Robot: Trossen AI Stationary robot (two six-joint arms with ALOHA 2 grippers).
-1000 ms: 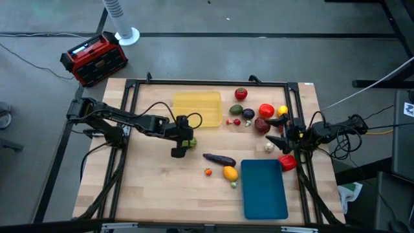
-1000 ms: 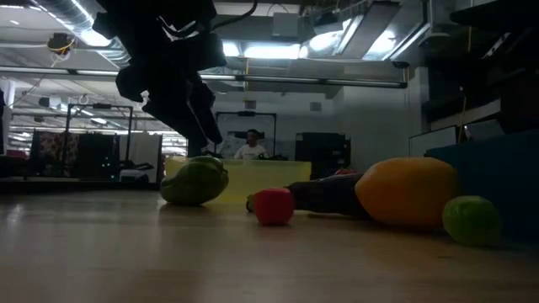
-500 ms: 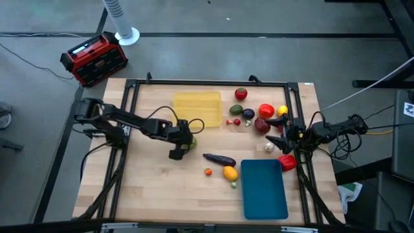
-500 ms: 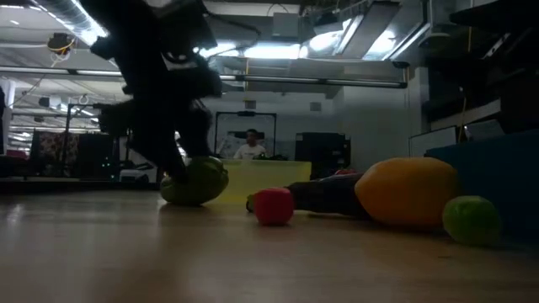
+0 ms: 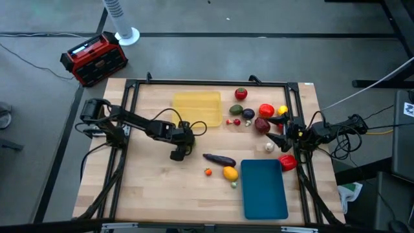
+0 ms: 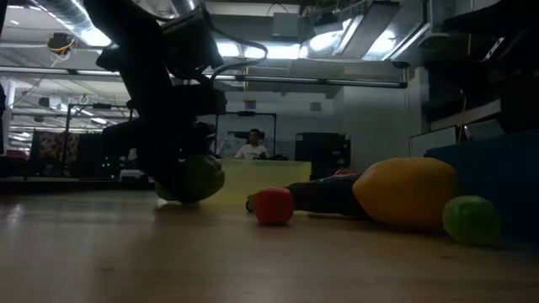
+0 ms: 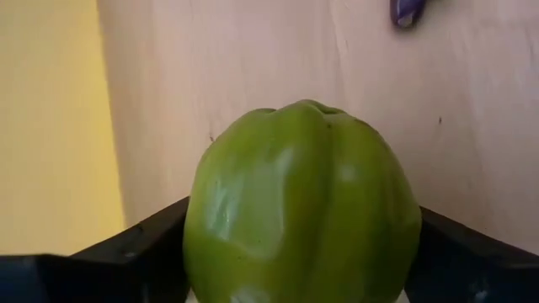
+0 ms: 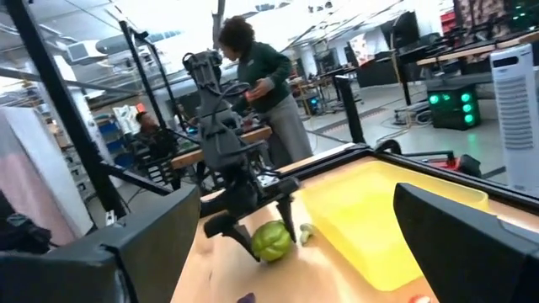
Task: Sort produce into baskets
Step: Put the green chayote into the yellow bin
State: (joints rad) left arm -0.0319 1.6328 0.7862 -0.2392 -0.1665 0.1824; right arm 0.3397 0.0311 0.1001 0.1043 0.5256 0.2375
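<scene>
A green pepper (image 7: pixel 303 210) lies on the wooden table just near of the yellow tray (image 5: pixel 196 109). My left gripper (image 5: pixel 183 144) is open and down over it, one finger on either side; it also shows in the right wrist view (image 8: pixel 257 223) and the low view (image 6: pixel 181 168). I cannot tell whether the fingers touch the pepper. My right gripper (image 5: pixel 278 131) is open and empty high above the produce at the table's right side. The teal tray (image 5: pixel 264 189) lies at the near right. A purple eggplant (image 5: pixel 220 159) and an orange-yellow fruit (image 5: pixel 230 173) lie left of it.
Red, yellow, purple and green produce (image 5: pixel 262 115) lies at the far right. A white garlic (image 5: pixel 269 147) and a red piece (image 5: pixel 288 162) lie by the right arm. A red-and-black box (image 5: pixel 94 58) stands off the table's far left. A person (image 8: pixel 265 76) stands beyond the table.
My left gripper has come down from above the green pepper until its fingers stand on either side of it near the tabletop. The pepper has stayed where it was.
</scene>
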